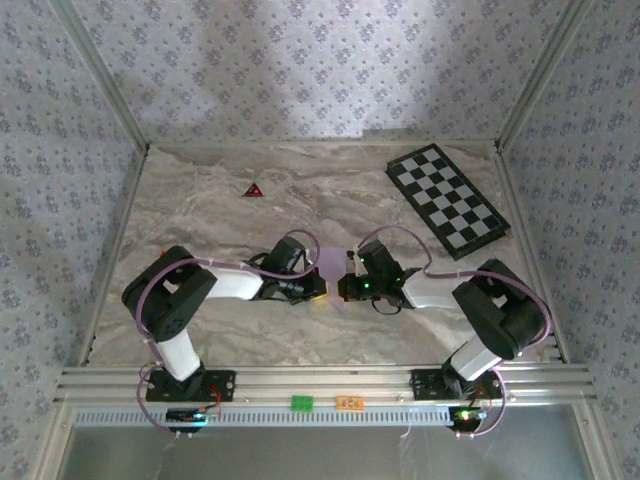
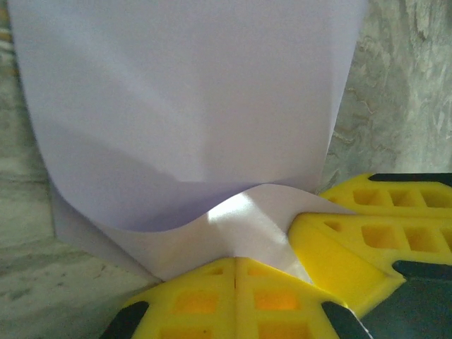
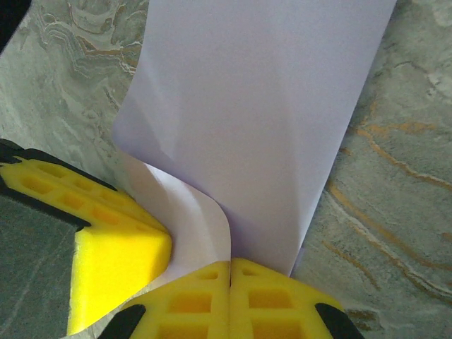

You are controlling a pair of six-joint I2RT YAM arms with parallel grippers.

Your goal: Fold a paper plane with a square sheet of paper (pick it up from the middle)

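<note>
At the bottom of the top view, a slotted aluminium rail point(image 1: 320, 385) carries a small green tag point(image 1: 301, 402) and an orange tag point(image 1: 349, 403) between the arm bases. From there the left arm point(image 1: 185, 295) and the right arm point(image 1: 495, 305) reach inward and meet at the centre of the frame. The left jaws and the right jaws are each pressed fully together, pinching the thin, pale lilac square sheet of paper point(image 1: 331, 262), which stands between them over the marbled beige worktop point(image 1: 200, 215).

In the left wrist view the yellow ribbed fingers point(image 2: 191, 304) close flat at the bottom edge. The sheet point(image 2: 191, 106) rises out of their seam, and a loose layer bows outward just above the grip. In the right wrist view the fingers point(image 3: 275, 300) clamp the sheet point(image 3: 261, 106) the same way, with a curl of paper rolling to the left. Whether its lower edge touches the worktop I cannot tell.

The paper looks light, limp and easy to crease or tear. It will likely sag wherever it is unsupported and could slip from the pads. Holding it near the middle, close to a fold line, with both grips near each other, should keep it taut.

Farther back, a small dark red triangle point(image 1: 253, 190) lies upper left of centre and a black-and-white checkered board point(image 1: 445, 200) at the upper right, both well apart from the sheet.
</note>
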